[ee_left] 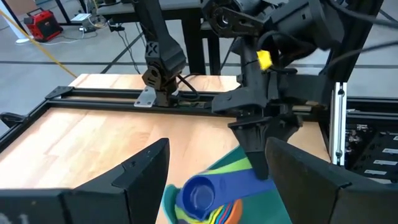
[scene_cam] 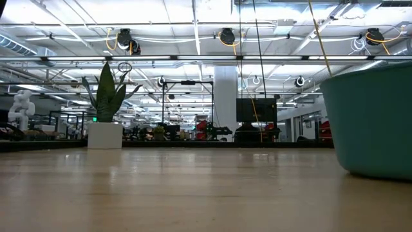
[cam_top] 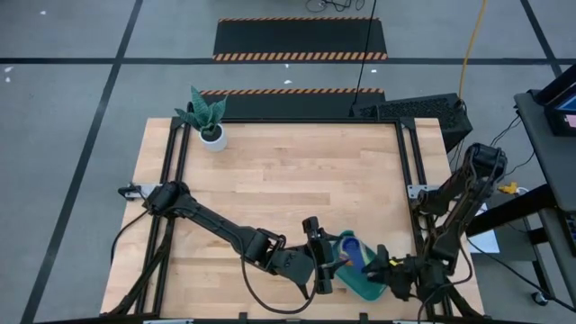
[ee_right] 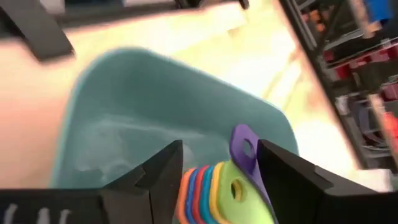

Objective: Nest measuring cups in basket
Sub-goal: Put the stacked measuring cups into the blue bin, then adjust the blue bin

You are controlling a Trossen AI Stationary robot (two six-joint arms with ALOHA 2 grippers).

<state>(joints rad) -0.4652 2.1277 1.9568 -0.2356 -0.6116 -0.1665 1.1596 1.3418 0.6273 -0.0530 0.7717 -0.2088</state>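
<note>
High view: both my arms reach to the worktop's near edge, toward its right corner, where the basket (cam_top: pixel 360 281) sits. My left gripper (cam_top: pixel 326 261) is at the basket's left end, my right gripper (cam_top: pixel 385 267) at its right end, with the dark blue cup (cam_top: pixel 354 249) showing between them over the basket. A white plant pot (cam_top: pixel 212 137) stands well apart, near the far left corner. Low view: only the basket's teal wall (scene_cam: pixel 372 122) shows, at the right, resting on the worktop (scene_cam: pixel 180 193); the plant pot (scene_cam: pixel 105 135) is far back on the left; neither gripper is in sight here. Left wrist view: my left fingers (ee_left: pixel 142 171) stand wide apart, holding nothing, well above the stack of measuring cups (ee_left: pixel 208 202), dark blue cup (ee_left: pixel 198 194) on top, the other colours nested under it. My right gripper (ee_left: pixel 258 152) comes down from the far side with its tip on the blue handle. Right wrist view: my right fingers (ee_right: pixel 163 171) are on either side of the fanned handles (ee_right: pixel 214 186), orange, blue, red, yellow, green, and the dark blue one; can't tell whether they pinch them. The basket's inside (ee_right: pixel 124 118) lies beyond, bare where it shows.
</note>
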